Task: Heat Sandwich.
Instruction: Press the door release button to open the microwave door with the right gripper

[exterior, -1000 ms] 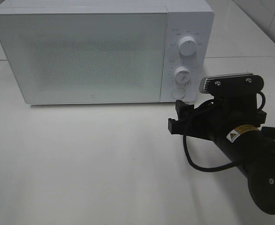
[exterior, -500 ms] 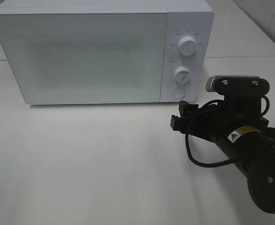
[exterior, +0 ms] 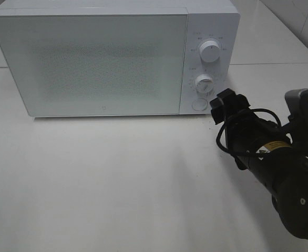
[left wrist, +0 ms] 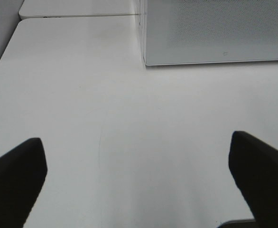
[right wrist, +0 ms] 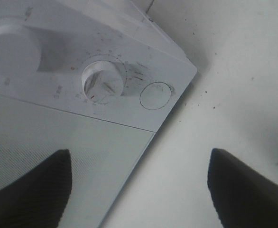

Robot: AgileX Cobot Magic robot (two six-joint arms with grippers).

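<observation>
Inspection from the remote station. The microwave (exterior: 91, 63) stands at the back of the white counter (exterior: 117, 173) with its door (exterior: 96, 60) shut flush. On its control panel I note an upper knob (exterior: 211, 51), a lower knob (exterior: 204, 83) and a round button (exterior: 198, 104) beneath them.

The right claw (exterior: 222, 105) hangs just in front of the panel's lower corner, near the round button. I cannot tell from the overhead view whether it touches. The right wrist view shows its two dark fingers (right wrist: 34, 190) spread wide, gripping nothing.

The left claw (left wrist: 139, 180) is likewise spread wide and empty, over bare counter, facing a lower corner of the microwave.

The sandwich shows in none of my views, so I cannot tell where it sits.
</observation>
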